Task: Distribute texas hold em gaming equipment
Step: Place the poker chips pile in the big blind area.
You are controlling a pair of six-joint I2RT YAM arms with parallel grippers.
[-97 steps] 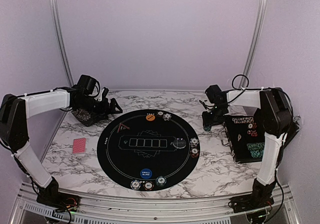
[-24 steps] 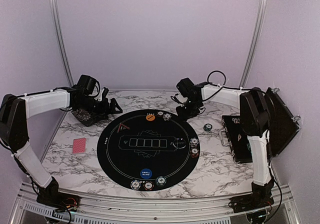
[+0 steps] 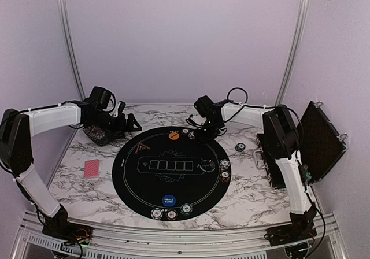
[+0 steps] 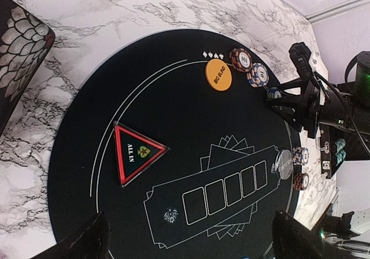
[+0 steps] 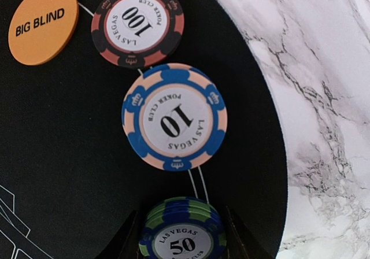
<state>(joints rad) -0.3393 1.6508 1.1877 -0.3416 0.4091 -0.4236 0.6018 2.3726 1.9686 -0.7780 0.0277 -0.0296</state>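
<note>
A small stack of green-and-blue 50 chips (image 5: 182, 236) sits between the fingers of my right gripper (image 5: 182, 241), which is shut on it just over the far rim of the round black mat (image 3: 133, 172). Just ahead lie a blue 10 chip (image 5: 174, 115), a red 100 chip (image 5: 137, 23) and the orange Big Blind button (image 5: 43, 23). My left gripper (image 3: 130, 123) hangs open above the mat's left back side, nothing between its fingers. The All In triangle (image 4: 136, 152) lies below it. The red card deck (image 3: 92, 168) rests on the marble at left.
The blue Small Blind button (image 3: 168, 200) and three chips (image 3: 171, 214) lie at the mat's near edge. A grey button (image 3: 207, 166) and two chips (image 3: 225, 170) lie at its right. A lone teal chip (image 3: 240, 147) lies beside the open black case (image 3: 321, 140). A patterned box (image 3: 95, 134) sits back left.
My right arm has swung left from the case to the mat's far rim, leaving the teal chip on the marble. The left arm has not moved.
</note>
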